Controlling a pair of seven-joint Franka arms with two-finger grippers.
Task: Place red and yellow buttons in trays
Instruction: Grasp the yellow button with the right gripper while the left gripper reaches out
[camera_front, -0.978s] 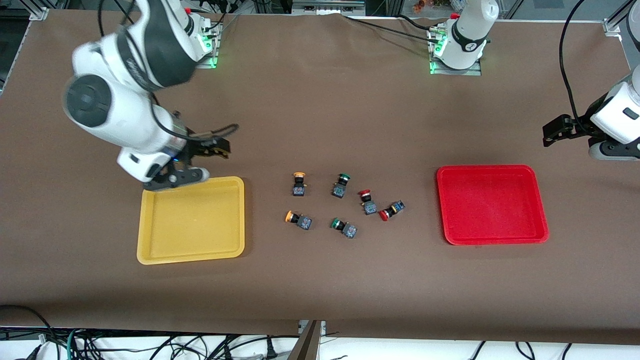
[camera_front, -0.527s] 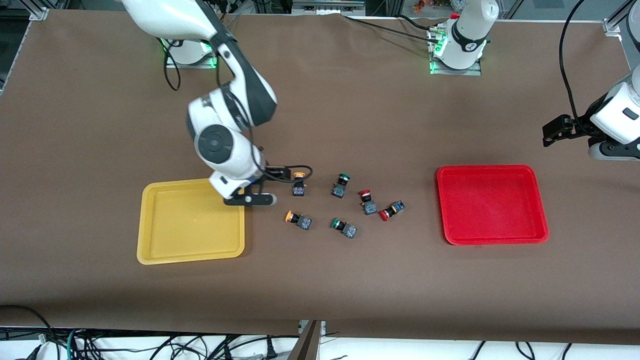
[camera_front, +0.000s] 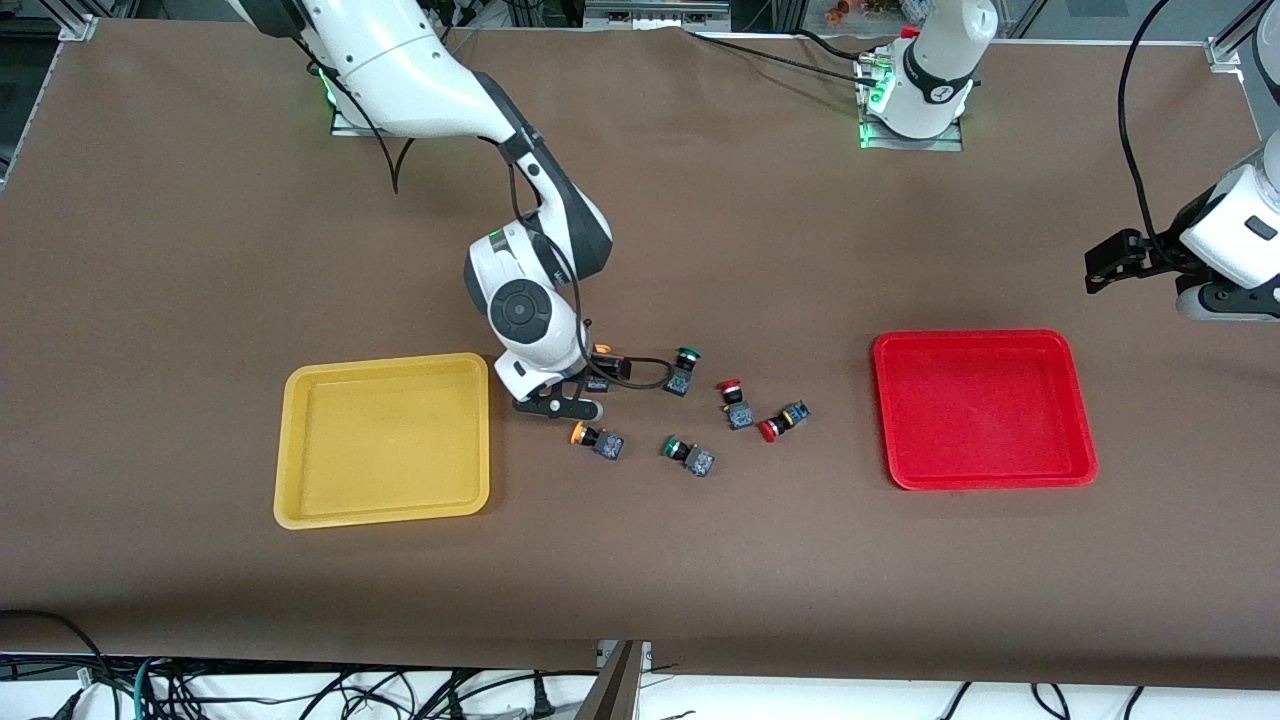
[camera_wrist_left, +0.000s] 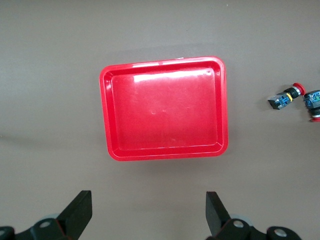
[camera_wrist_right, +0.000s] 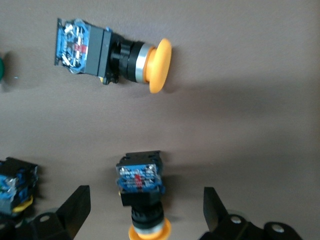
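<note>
The right gripper (camera_front: 572, 398) is down low over the cluster of push-button switches in the middle of the desk, just past the yellow tray's (camera_front: 383, 452) edge. Its fingers (camera_wrist_right: 75, 205) are spread apart and hold nothing. Between them sits one yellow-capped button (camera_wrist_right: 142, 192), body and cap in line with the gap, touching neither finger. The second yellow-capped button (camera_wrist_right: 112, 57) lies on its side close by, outside the fingers; in the front view it is the one (camera_front: 597, 439) nearer the front edge of the desk. A green-capped switch (camera_front: 683, 369) lies beside the gripper toward the left arm's end, and another green-capped one (camera_front: 689, 454) lies nearer the front edge.

The two red-capped buttons rest between the cluster and the red tray (camera_front: 983, 408): both tipped over (camera_front: 783, 421), one just beside the other. Both trays hold nothing, the yellow toward the right arm's end, the red toward the left arm's.

The left gripper (camera_wrist_left: 147, 212) waits up high over the desk's edge at its own end, fingers (camera_wrist_left: 80, 210) released and wide, looking down on the red tray.
</note>
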